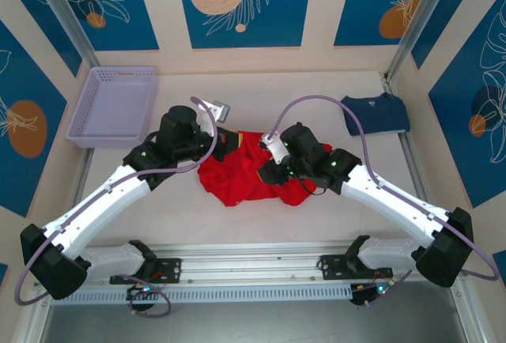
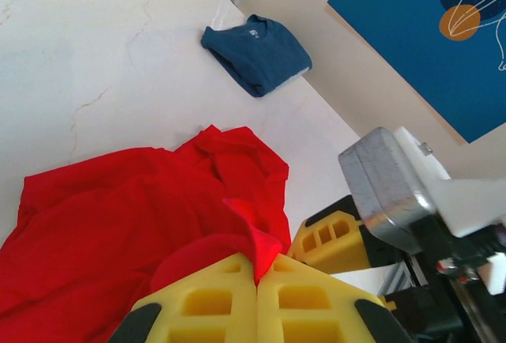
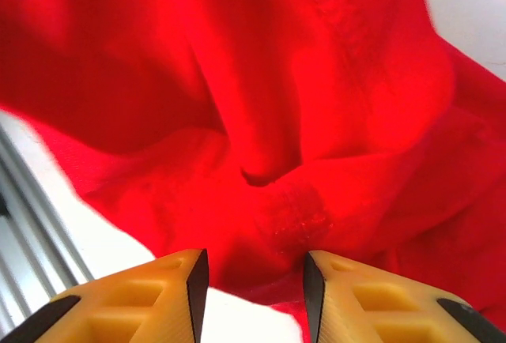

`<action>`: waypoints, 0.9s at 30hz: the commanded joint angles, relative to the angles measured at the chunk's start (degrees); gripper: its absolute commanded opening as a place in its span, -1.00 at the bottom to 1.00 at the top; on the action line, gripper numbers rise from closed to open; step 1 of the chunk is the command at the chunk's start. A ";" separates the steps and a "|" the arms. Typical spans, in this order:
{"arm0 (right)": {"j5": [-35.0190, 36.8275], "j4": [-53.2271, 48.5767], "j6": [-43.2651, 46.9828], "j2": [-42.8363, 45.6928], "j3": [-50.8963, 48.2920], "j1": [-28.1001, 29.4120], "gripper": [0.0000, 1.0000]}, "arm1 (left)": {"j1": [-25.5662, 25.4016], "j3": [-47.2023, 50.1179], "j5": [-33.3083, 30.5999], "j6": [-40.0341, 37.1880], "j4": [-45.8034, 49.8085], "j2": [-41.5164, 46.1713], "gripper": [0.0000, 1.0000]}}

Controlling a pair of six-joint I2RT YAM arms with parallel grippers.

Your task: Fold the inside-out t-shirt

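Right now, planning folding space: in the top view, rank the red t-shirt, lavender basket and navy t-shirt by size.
1. red t-shirt and lavender basket: look alike; shirt bunched, partly covered
2. navy t-shirt: smallest

Matt, creased red cloth t-shirt (image 1: 239, 179)

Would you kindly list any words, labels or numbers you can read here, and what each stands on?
No text here is readable.
The navy t-shirt: a small pale neck label, too small to read.
The red t-shirt and the lavender basket: no lettering visible.

Two t-shirts (image 1: 237, 181) (image 1: 375, 112), one basket (image 1: 115, 106)
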State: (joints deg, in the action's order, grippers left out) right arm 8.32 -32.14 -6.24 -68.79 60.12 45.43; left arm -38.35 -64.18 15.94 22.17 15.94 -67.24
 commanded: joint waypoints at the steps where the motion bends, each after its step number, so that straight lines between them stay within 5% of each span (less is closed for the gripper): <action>1: 3.67 1.19 2.00 -0.05 2.72 0.23 -0.22 | 0.29 0.02 -0.56 -0.24 0.49 0.45 -1.00; 9: 0.63 2.12 1.89 -0.34 2.72 -0.86 -0.22 | 0.29 0.11 -0.82 -0.70 0.66 0.85 -1.00; 16: -0.26 2.10 1.29 0.20 2.51 -2.06 -0.74 | 0.34 0.62 -2.44 -1.07 1.14 1.48 -1.00; 27: -4.61 1.59 -2.06 8.48 -2.26 -4.66 -0.97 | 0.71 1.68 -17.48 -2.40 5.96 3.39 -1.00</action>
State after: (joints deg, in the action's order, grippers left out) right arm 6.42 -30.68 -6.66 -62.94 59.77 41.25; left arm -38.26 -63.02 4.99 21.26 19.55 -65.34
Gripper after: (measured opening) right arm 0.061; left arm 0.046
